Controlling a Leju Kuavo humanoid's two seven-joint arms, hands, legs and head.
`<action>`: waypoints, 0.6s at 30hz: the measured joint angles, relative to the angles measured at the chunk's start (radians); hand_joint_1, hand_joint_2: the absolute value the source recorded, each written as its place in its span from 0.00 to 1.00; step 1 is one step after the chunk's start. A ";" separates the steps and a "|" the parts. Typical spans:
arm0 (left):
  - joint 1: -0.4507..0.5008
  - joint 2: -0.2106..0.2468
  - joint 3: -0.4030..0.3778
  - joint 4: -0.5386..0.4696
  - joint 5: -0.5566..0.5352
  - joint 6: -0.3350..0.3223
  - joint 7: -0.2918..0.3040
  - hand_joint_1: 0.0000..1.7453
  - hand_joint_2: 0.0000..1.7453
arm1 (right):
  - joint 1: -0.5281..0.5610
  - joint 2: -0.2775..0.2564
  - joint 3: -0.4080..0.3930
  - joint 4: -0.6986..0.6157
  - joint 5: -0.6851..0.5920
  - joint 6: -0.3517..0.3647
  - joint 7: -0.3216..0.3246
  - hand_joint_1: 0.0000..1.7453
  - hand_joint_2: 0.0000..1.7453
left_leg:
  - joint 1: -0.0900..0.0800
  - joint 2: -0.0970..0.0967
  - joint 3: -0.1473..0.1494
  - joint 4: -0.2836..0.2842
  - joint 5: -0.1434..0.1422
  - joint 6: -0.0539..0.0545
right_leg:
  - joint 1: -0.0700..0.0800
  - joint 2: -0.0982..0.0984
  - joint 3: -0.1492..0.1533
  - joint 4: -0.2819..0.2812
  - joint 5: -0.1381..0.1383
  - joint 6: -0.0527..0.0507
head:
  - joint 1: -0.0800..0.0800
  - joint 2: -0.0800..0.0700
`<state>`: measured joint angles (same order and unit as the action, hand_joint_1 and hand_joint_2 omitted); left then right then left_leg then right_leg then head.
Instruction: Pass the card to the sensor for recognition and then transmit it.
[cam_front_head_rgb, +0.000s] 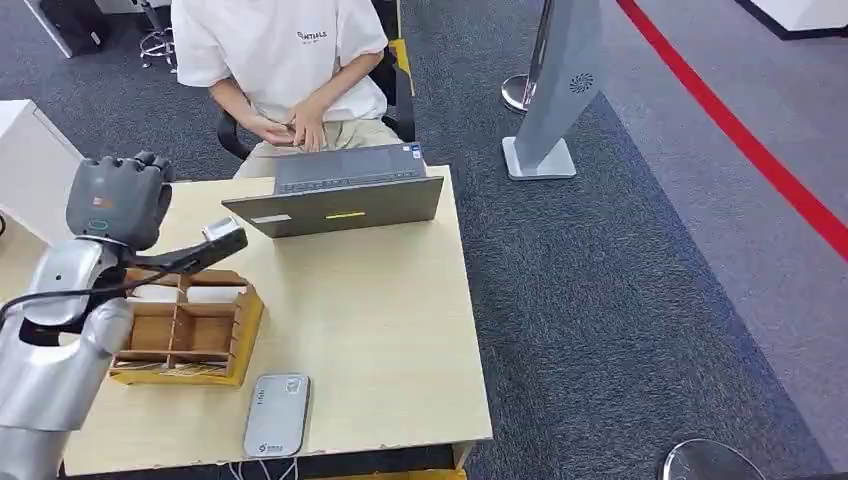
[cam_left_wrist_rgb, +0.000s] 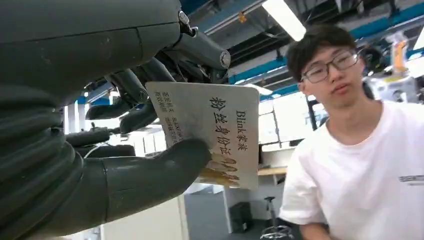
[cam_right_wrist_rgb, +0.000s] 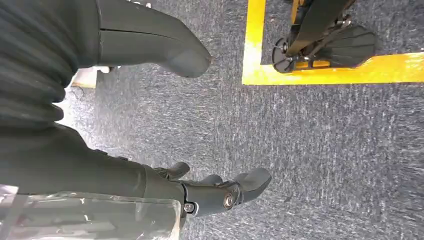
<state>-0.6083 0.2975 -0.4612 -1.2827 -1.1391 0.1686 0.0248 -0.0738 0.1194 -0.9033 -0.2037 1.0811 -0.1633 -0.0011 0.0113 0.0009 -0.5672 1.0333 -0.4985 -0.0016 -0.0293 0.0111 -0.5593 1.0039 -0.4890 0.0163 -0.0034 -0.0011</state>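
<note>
Closest to our wrist camera, our left hand (cam_left_wrist_rgb: 100, 165) pinches the card (cam_left_wrist_rgb: 215, 132), with the thick thumb pressed on one face and the darker fingers (cam_left_wrist_rgb: 130, 85) behind the other. That card is pale, printed with dark characters and a patch of gold at one edge, and it stands up in the air rather than resting on anything. From the head view we see the same left hand (cam_front_head_rgb: 118, 198) raised above the left end of the table (cam_front_head_rgb: 380, 320), its grey back turned toward us, so the card itself is hidden there.

Below that hand sits a wooden divided box (cam_front_head_rgb: 190, 335) with several compartments, lying on the table near its left edge. Just in front of the box, near the table's front edge, lies a flat grey sensor (cam_front_head_rgb: 277, 415), well apart from the raised hand. Farther back on the table an open laptop (cam_front_head_rgb: 340, 195) has its lid turned toward us.

Behind the laptop a person (cam_front_head_rgb: 290, 70) in a white shirt sits with both hands together at the lap; the left wrist view shows the same person (cam_left_wrist_rgb: 360, 165) just beyond the card.

Our right hand (cam_right_wrist_rgb: 150, 115) hangs over grey carpet (cam_right_wrist_rgb: 325, 150) beside a yellow floor stripe (cam_right_wrist_rgb: 320, 75), thumb and fingers spread apart with nothing between them.
</note>
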 joint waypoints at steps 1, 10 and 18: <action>0.026 0.000 -0.003 -0.030 -0.005 0.002 0.001 1.00 1.00 | 0.001 0.001 0.000 0.000 0.000 0.000 0.000 0.00 1.00 | 0.000 0.000 0.000 0.000 0.000 0.000 | 0.000 0.000 0.000 0.000 0.000 0.000 | 0.000 0.000; 0.209 0.008 -0.023 -0.242 -0.058 0.076 -0.045 1.00 1.00 | 0.007 0.002 0.000 0.000 0.005 -0.003 0.011 0.00 1.00 | 0.000 0.000 -0.001 0.000 0.000 0.000 | 0.000 0.000 -0.001 0.000 0.000 0.000 | -0.001 0.000; 0.344 0.036 -0.087 -0.401 -0.070 0.080 -0.048 1.00 1.00 | 0.008 0.002 -0.004 0.000 0.003 -0.018 0.013 0.00 1.00 | 0.000 0.000 -0.001 0.000 0.000 0.000 | 0.000 -0.001 -0.001 0.000 0.000 0.000 | -0.001 0.000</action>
<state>-0.2639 0.3338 -0.5486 -1.6835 -1.2096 0.2491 -0.0233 -0.0660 0.1213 -0.9075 -0.2037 1.0845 -0.1812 0.0122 0.0113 0.0008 -0.5682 1.0329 -0.4987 -0.0015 -0.0293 0.0105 -0.5601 1.0037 -0.4891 0.0164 -0.0042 -0.0011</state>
